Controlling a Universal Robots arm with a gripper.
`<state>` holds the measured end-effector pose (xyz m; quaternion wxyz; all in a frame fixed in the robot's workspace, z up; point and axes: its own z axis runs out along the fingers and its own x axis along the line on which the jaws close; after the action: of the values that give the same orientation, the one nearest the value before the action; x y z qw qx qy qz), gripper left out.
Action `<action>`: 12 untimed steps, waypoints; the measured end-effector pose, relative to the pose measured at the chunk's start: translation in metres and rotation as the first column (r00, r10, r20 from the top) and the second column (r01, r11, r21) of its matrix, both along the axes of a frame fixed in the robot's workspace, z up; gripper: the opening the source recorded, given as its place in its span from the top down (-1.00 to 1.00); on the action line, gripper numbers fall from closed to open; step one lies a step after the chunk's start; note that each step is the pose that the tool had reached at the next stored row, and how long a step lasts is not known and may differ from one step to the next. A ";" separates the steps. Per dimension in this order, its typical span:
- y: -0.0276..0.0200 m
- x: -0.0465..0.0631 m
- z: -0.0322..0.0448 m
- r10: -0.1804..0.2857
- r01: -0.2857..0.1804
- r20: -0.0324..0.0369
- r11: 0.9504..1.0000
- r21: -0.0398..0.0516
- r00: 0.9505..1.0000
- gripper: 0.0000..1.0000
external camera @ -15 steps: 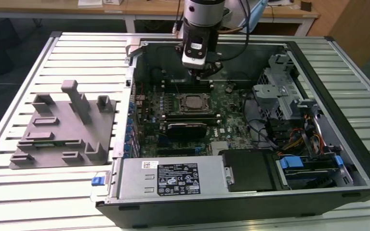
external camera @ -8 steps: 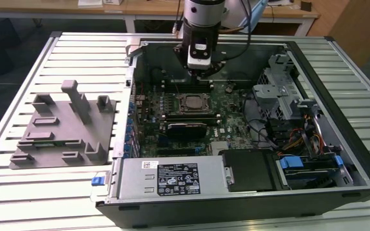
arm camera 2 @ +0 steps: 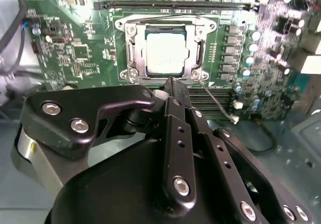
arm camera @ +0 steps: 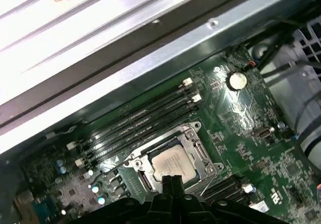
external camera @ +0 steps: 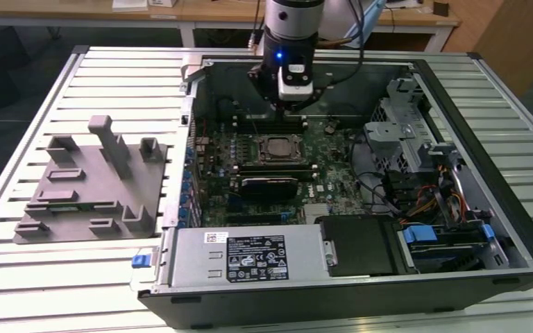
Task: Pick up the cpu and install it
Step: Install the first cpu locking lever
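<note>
The cpu (arm camera 2: 165,53) is lying flat inside the motherboard socket (arm camera 2: 131,58), seemingly already installed. The gripper (arm camera 2: 173,82) is hovering just above the socket's near edge, jaws pressed together on nothing, probably because its load is delivered.

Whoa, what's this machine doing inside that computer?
A robot arm is working over an opened computer case. Its gripper hangs above the green motherboard, close to the processor socket. The cpu lies in that socket with its silver top facing up. The gripper's fingers are closed together and hold nothing.
</note>
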<state>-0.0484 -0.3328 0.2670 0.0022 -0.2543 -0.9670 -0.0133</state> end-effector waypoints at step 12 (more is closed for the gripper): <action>0.0000 -0.018 -0.0010 0.112 -0.112 0.000 0.994 0.000 0.994 0.79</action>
<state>-0.0668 -0.3328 0.2660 0.0029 -0.1997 -0.9798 -0.0131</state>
